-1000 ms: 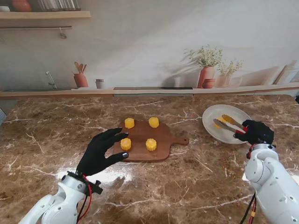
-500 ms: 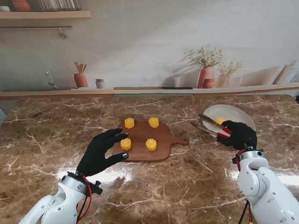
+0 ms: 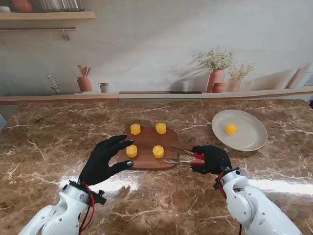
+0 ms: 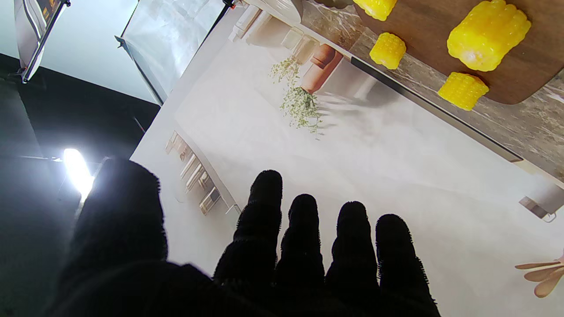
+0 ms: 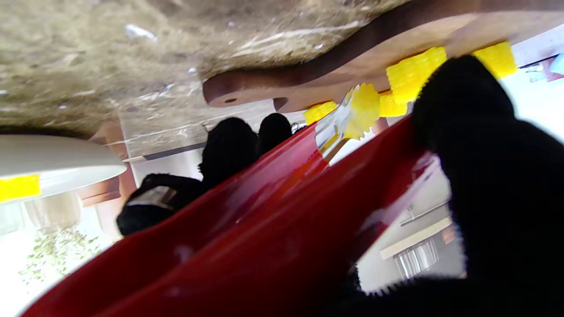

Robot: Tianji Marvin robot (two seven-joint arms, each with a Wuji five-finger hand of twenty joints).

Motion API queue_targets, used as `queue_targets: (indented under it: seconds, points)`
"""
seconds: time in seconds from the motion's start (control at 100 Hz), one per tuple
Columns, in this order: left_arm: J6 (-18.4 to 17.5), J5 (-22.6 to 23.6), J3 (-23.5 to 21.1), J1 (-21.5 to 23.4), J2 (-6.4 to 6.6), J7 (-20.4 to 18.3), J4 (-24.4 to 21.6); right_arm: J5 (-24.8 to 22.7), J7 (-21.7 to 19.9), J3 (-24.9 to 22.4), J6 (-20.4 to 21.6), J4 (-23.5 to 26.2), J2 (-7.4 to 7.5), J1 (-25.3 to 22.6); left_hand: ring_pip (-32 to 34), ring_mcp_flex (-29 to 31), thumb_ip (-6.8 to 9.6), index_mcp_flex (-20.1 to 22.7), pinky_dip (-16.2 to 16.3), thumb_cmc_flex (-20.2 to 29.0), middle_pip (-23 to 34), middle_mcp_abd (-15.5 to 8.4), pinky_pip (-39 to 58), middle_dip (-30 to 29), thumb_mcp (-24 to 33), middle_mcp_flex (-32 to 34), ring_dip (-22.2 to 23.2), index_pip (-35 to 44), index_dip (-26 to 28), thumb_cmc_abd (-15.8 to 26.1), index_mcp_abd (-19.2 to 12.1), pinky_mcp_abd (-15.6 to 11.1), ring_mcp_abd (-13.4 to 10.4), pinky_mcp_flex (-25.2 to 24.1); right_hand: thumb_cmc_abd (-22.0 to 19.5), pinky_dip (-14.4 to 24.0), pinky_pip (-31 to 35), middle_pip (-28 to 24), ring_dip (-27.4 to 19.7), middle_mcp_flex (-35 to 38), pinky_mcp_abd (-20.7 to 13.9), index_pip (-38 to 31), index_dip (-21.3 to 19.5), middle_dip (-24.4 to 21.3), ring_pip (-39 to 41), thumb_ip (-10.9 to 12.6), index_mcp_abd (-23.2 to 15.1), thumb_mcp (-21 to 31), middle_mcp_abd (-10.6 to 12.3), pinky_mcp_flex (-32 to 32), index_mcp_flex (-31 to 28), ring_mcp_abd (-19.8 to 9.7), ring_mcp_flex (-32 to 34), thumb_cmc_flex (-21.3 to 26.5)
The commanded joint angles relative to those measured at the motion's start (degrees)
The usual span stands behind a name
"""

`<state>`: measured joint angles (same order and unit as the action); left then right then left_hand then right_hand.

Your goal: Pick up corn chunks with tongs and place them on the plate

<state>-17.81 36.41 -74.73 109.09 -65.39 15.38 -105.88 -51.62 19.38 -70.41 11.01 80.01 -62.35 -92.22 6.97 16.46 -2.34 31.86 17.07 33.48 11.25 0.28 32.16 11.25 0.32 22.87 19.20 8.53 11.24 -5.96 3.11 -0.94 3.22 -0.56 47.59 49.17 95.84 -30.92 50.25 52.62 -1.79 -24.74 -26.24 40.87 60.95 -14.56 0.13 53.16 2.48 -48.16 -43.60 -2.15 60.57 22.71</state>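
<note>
Two hands are in play. My right hand (image 3: pixel 211 159) is wrapped around the red handle of the tongs (image 3: pixel 183 156), which it holds out over the right end of the cutting board (image 3: pixel 168 142), near the handle of the board. The two metal arms of the tongs are spread apart with nothing between them, their tips pointing left toward the nearest corn chunk (image 3: pixel 158 152), close to it but not touching as far as I can tell. From my right wrist the tongs (image 5: pixel 246 233) fill the frame as blurred red bars, with a pale tip in front of the yellow corn (image 5: pixel 407 72) and the brown board (image 5: pixel 308 83).

My left hand (image 3: pixel 105 159) holds nothing; its fingers (image 4: pixel 304 246) are spread and stretched out flat, reaching over the left edge of the board, fingertips high above it. They do not press on the board.

Four chunks sit on the board in a loose square: two nearer to me, two farther (image 3: pixel 135 129) (image 3: pixel 161 128). A fifth chunk (image 3: pixel 230 129) lies in the white plate (image 3: pixel 252 142), which stands on the marble table (image 3: pixel 58 142) to the right of the board, well apart from the tongs.
</note>
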Motion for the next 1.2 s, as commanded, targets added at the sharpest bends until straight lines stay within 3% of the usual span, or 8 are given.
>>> queue_targets:
  seconds: [0.0, 0.48, 0.73, 0.76, 0.84, 0.89, 1.01, 1.19]
  points:
    - [0.00, 0.16, -0.10, 0.62, 0.10, 0.08, -0.28, -0.34, -0.63, 0.82, -0.92, -0.94, -0.42, 0.36, -1.10, 0.36, 1.18, 0.60, -0.49, 1.54, -0.91, -0.72, -1.52, -0.60, -1.46, 0.15, -0.58, 0.24, 0.48, 1.18, -1.62, -0.93, -2.40, -0.79, -1.47, 0.71, 5.97, 0.10, 2.32, -3.17, -7.51, 1.16, -0.64, -0.27, 7.33, 4.73, 0.55, 7.30, -0.09, -0.87, 2.32, -8.11, 0.27, 1.92]
    - [0.22, 0.14, 0.20, 0.54, 0.12, 0.00, -0.23, -0.19, -0.84, 6.28, -6.68, -3.45, -0.65, 4.50, -1.04, 0.44, 1.17, 0.73, -0.54, 1.70, -0.85, -0.79, -1.71, -0.58, -1.48, 0.29, -0.59, 0.26, 0.49, 1.12, -1.69, -0.86, -2.39, -0.78, -0.44, 1.48, 6.05, -1.63, 2.81, -6.27, -8.84, 2.30, -1.38, 0.32, 8.85, 4.46, 1.25, 7.79, 0.08, -1.54, 4.78, -9.30, 0.58, 1.51]
    - [0.18, 0.30, 0.26, 0.73, 0.07, 0.43, -0.17, 1.26, -0.03, 9.89, -8.80, -5.13, -1.21, 6.77, -0.99, 0.48, 1.16, 0.84, -0.54, 1.56, -0.79, -0.72, -1.74, -0.54, -1.50, 0.34, -0.55, 0.34, 0.51, 1.18, -1.87, -0.84, -2.30, -0.80, -0.08, 1.29, 7.50, -4.06, 2.55, 0.59, -7.85, -1.86, -3.70, 1.11, 11.08, 5.13, -3.97, 9.21, 1.89, -4.24, -1.97, -9.20, 4.26, 5.52]
    - [0.20, 0.32, 0.21, 0.81, 0.06, 0.46, -0.18, 1.33, -0.07, 10.02, -8.81, -5.07, -1.23, 6.80, -0.98, 0.49, 1.16, 0.88, -0.54, 1.57, -0.76, -0.61, -1.76, -0.53, -1.50, 0.41, -0.54, 0.37, 0.52, 1.15, -1.77, -0.83, -2.27, -0.80, -1.06, 0.61, 8.36, -3.87, 1.76, 3.26, -7.35, -3.12, -3.93, 4.08, 11.69, 1.88, -5.58, 8.09, 2.29, -5.14, -4.67, -8.83, 5.35, 6.90]
    - [0.23, 0.30, 0.09, 0.99, 0.03, 0.60, -0.18, 1.49, -0.27, 10.15, -8.79, -4.76, -1.25, 6.75, -0.97, 0.51, 1.16, 0.86, -0.55, 1.48, -0.79, -0.66, -1.78, -0.54, -1.51, 0.39, -0.53, 0.38, 0.53, 1.12, -1.83, -0.83, -2.21, -0.79, -4.61, -0.27, 10.25, -1.34, 1.06, 9.12, -6.61, -19.22, 12.36, 7.73, 12.62, -1.36, -9.57, 7.14, 3.10, -7.10, -4.31, -8.10, 7.85, 9.73]
    - [0.18, 0.32, 0.02, 1.08, 0.01, 0.71, -0.20, 1.14, -0.48, 10.07, -8.86, -4.40, -1.14, 6.62, -0.97, 0.49, 1.17, 0.81, -0.56, 1.45, -0.81, -0.65, -1.80, -0.55, -1.49, 0.35, -0.52, 0.37, 0.52, 1.20, -1.86, -0.81, -2.23, -0.80, -6.69, -0.51, 11.01, -0.43, 0.91, 11.65, -6.17, -24.99, 17.64, 7.60, 12.83, -1.60, -10.94, 9.34, 3.35, -7.99, -4.29, -7.54, 8.94, 10.50]
    - [0.06, 0.35, -0.13, 1.24, -0.03, 0.95, -0.26, 0.43, -1.61, 9.12, -8.44, -3.06, -0.83, 5.86, -1.03, 0.39, 1.16, 0.68, -0.57, 1.42, -0.86, -0.50, -1.84, -0.57, -1.50, 0.27, -0.54, 0.33, 0.51, 1.26, -1.85, -0.80, -2.23, -0.80, -13.08, -0.41, 11.73, 0.38, 0.82, 13.04, -5.33, -25.73, 20.46, 6.85, 12.62, -1.49, -11.06, 7.23, 3.19, -8.00, -4.85, -6.36, 9.25, 12.15]
    - [0.03, 0.32, -0.29, 1.41, -0.09, 1.20, -0.35, 0.41, -2.89, 6.25, -7.27, -0.36, -0.67, 3.83, -1.08, 0.27, 1.17, 0.44, -0.67, 1.47, -0.97, -0.47, -2.08, -0.63, -1.46, 0.10, -0.57, 0.22, 0.49, 1.46, -1.85, -0.78, -2.20, -0.85, -11.84, -0.34, 12.12, 2.72, -0.40, 17.57, -2.30, -26.47, 23.13, 2.50, 9.62, -1.29, -9.62, 8.91, 2.30, -8.71, -5.37, -3.19, 11.74, 13.12]
